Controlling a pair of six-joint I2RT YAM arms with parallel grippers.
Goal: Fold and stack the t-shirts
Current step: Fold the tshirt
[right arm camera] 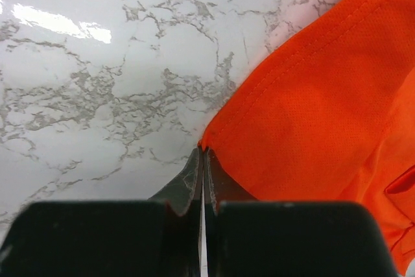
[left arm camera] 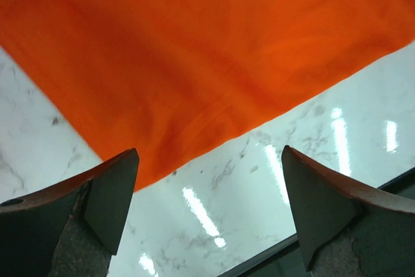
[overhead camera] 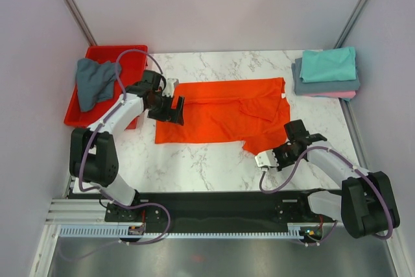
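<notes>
A bright orange-red t-shirt (overhead camera: 220, 111) lies spread flat on the marble table, with one sleeve folded over. My left gripper (overhead camera: 171, 107) is open and hovers over the shirt's left edge; in the left wrist view (left arm camera: 211, 192) the hem (left arm camera: 194, 82) lies beyond the fingers, with bare marble between them. My right gripper (overhead camera: 295, 129) is at the shirt's right side. In the right wrist view (right arm camera: 203, 150) it is shut, with a corner of the orange cloth (right arm camera: 311, 115) pinched at its tips. A crumpled slate grey-blue shirt (overhead camera: 94, 82) lies in the red tray (overhead camera: 107, 53).
A folded stack stands at the table's back right: a teal shirt (overhead camera: 327, 64) on top, a slate grey-blue one (overhead camera: 324, 84) under it and a pink one (overhead camera: 337, 94) at the bottom. The red tray sits at the back left. Walls close in on both sides.
</notes>
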